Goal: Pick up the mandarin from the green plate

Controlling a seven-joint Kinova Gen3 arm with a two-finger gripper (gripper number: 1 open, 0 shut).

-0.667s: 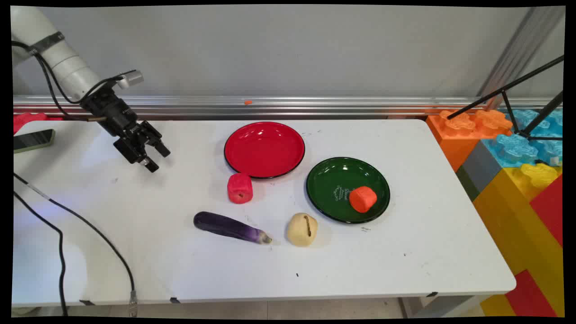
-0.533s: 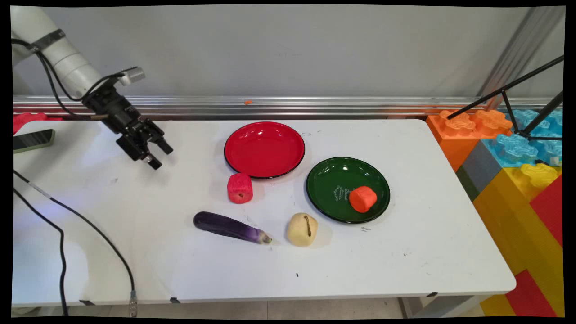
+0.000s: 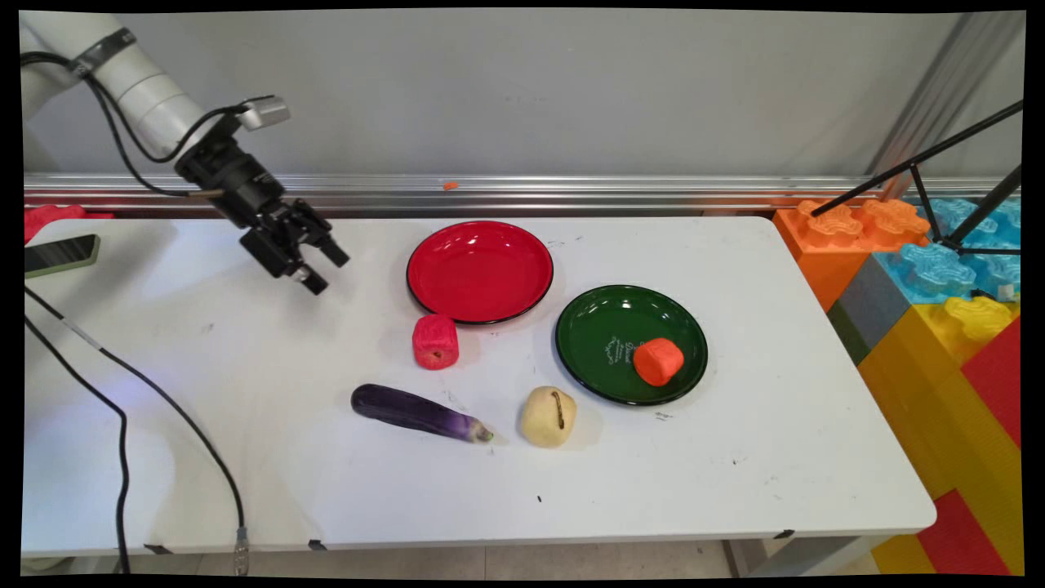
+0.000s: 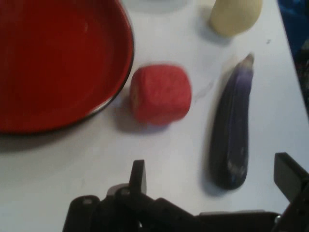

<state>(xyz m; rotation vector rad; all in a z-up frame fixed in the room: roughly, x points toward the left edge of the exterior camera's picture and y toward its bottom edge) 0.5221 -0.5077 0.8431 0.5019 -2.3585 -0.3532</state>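
- Since the earlier frames your gripper (image 3: 324,272) has travelled toward 3 o'clock and now hangs over the table (image 3: 735,457), fingers spread wide, holding nothing.
- You have the red plate (image 3: 480,271) at its 3 o'clock, the green plate (image 3: 608,339) beyond carrying an orange block (image 3: 658,362).
- Your eggplant (image 3: 420,413) lies at 5 o'clock, a potato (image 3: 548,416) beside it.
- Nearest is the red block (image 3: 435,342), just off the red plate's rim.

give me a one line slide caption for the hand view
Open black two-finger gripper above the white table, facing a red foam cube between a glossy red plate and a purple toy eggplant.
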